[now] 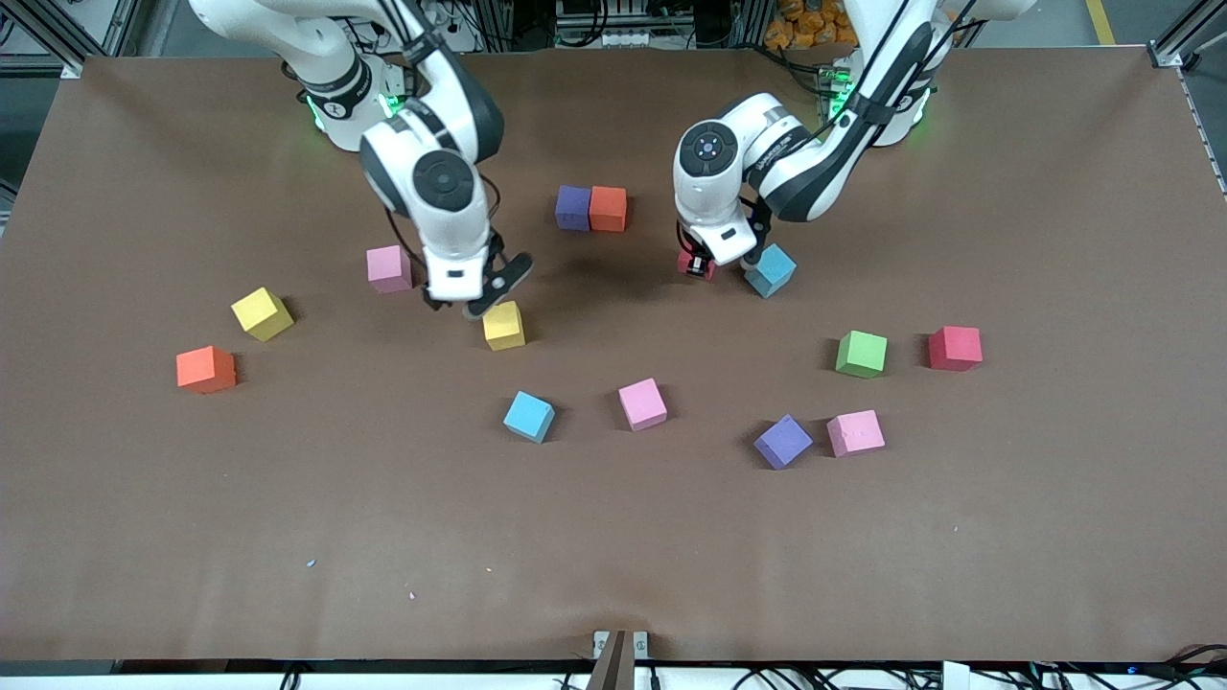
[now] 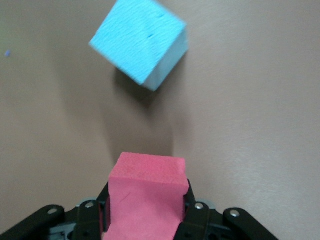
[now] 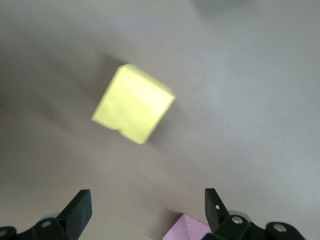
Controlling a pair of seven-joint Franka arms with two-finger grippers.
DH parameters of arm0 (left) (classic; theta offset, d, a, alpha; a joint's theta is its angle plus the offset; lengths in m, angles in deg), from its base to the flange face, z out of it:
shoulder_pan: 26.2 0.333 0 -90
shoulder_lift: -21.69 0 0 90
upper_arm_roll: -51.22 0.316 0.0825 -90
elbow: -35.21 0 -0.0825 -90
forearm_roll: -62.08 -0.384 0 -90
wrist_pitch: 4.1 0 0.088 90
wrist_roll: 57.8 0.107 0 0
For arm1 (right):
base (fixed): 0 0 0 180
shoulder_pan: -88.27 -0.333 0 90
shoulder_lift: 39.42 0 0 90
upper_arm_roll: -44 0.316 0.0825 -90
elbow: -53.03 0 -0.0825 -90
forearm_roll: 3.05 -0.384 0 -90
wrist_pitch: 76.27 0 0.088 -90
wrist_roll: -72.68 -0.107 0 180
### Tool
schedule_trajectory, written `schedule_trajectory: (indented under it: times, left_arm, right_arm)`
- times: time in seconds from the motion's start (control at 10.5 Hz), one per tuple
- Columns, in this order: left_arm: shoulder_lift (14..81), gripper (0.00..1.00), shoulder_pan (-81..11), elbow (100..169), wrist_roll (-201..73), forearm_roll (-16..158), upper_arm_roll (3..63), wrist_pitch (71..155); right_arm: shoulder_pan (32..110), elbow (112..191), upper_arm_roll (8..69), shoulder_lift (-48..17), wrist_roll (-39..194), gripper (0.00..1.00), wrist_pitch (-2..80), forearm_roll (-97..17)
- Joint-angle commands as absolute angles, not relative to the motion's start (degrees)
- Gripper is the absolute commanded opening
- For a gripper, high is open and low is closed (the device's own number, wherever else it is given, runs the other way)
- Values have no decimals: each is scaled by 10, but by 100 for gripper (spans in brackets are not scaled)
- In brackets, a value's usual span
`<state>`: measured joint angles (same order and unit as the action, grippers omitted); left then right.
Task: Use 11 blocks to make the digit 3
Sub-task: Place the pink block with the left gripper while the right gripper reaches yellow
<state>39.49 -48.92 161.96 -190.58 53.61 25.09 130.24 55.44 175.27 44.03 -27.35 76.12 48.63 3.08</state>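
Observation:
My left gripper is shut on a red block, low over the table beside a light blue block. My right gripper hangs open with nothing in it, over the table between a pink block and a yellow block. A purple block and an orange-red block abut toward the robots' bases. No other blocks touch; no digit 3 shape shows.
Loose blocks lie spread out: yellow and orange toward the right arm's end, light blue and pink mid-table, purple, pink, red and a green cube toward the left arm's end.

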Motion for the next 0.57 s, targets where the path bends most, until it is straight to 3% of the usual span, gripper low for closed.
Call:
schedule_trajectory:
  times: [0.0,0.48]
  left_arm:
    - [376,0,-489,1648,-2005,552,226,1336]
    - [383,0,-525,1662,-2208,551,204,1386]
  right_arm:
    - [586,1719,451,-260,658,100,482,34]
    - [631,1620,450,-207,593,100,475,-26]
